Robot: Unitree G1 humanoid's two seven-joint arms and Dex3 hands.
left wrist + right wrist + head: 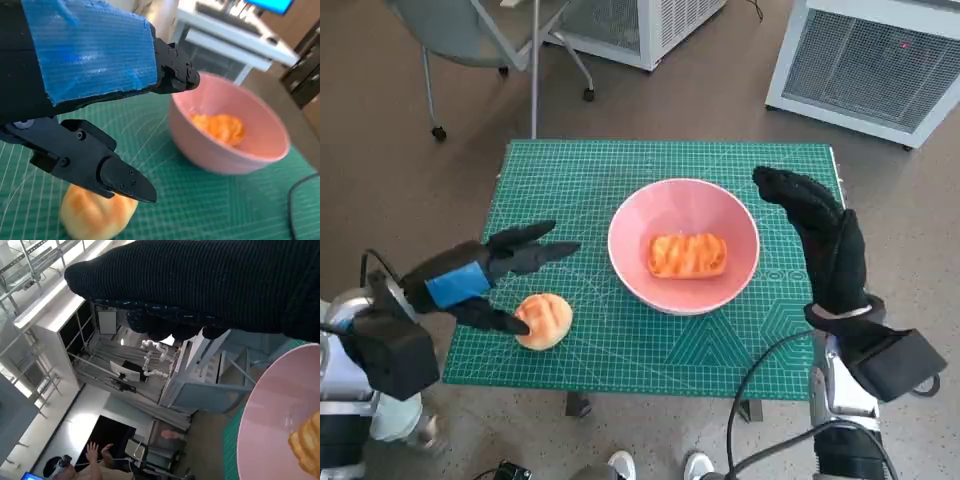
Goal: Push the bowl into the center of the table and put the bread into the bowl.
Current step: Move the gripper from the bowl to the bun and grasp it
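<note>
A pink bowl stands near the middle of the green cutting mat and holds a long orange bread piece. The left wrist view also shows the bowl and that bread piece. A round bun lies on the mat near its front left. My left hand hovers over the bun with fingers spread, its lower finger at the bun's edge; the left wrist view shows the bun under a finger, not gripped. My right hand is raised beside the bowl's right rim, fingers extended, empty.
A chair and white cabinets stand on the floor beyond the table. A black cable hangs by my right arm at the front edge. Shoes show below the table. A person sits in the distance in the right wrist view.
</note>
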